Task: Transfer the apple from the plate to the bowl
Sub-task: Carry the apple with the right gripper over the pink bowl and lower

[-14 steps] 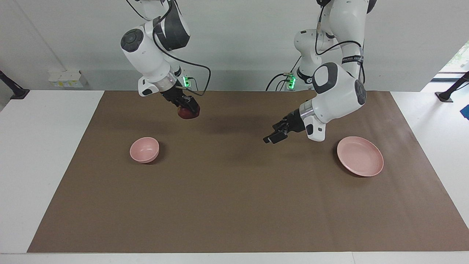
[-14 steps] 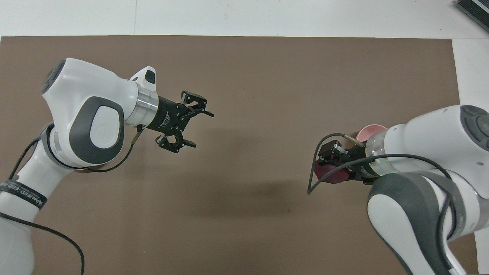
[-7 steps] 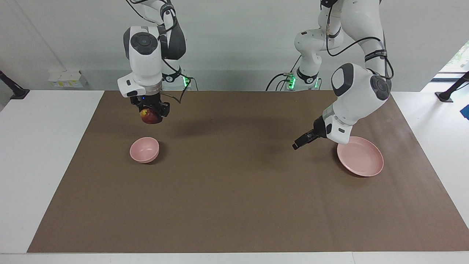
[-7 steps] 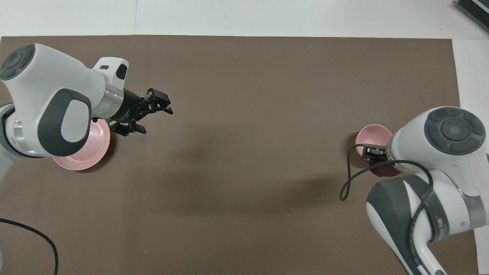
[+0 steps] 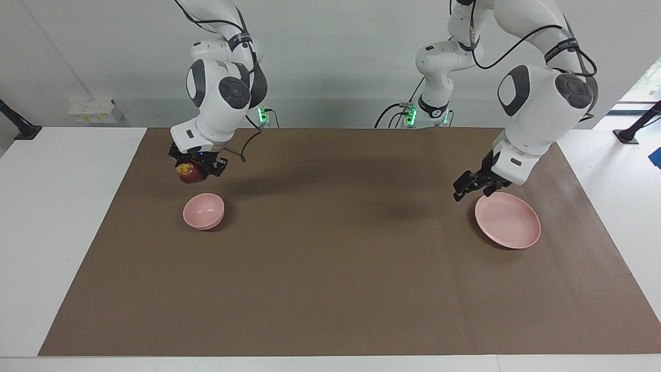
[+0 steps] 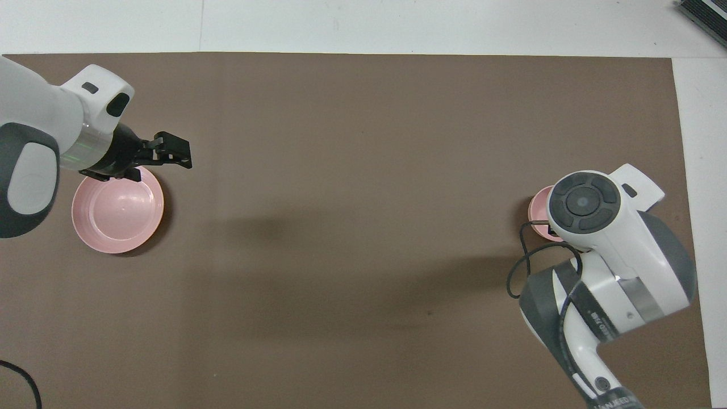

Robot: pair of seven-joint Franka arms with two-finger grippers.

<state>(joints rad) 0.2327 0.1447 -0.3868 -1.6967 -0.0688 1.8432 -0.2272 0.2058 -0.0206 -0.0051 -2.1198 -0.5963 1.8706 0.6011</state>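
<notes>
A brown mat (image 5: 330,258) covers the white table (image 5: 62,232). At the facing view's right, the pale pink plate (image 5: 507,220) lies bare, the left gripper (image 5: 469,187) hovering over its upper-left rim, jaws apart and holding nothing. At left sits the small pink bowl (image 5: 204,211). Just above it in the frame, the right gripper (image 5: 195,168) hangs in the air, jaws pinching the dark red apple (image 5: 189,173), yellow patch showing.
</notes>
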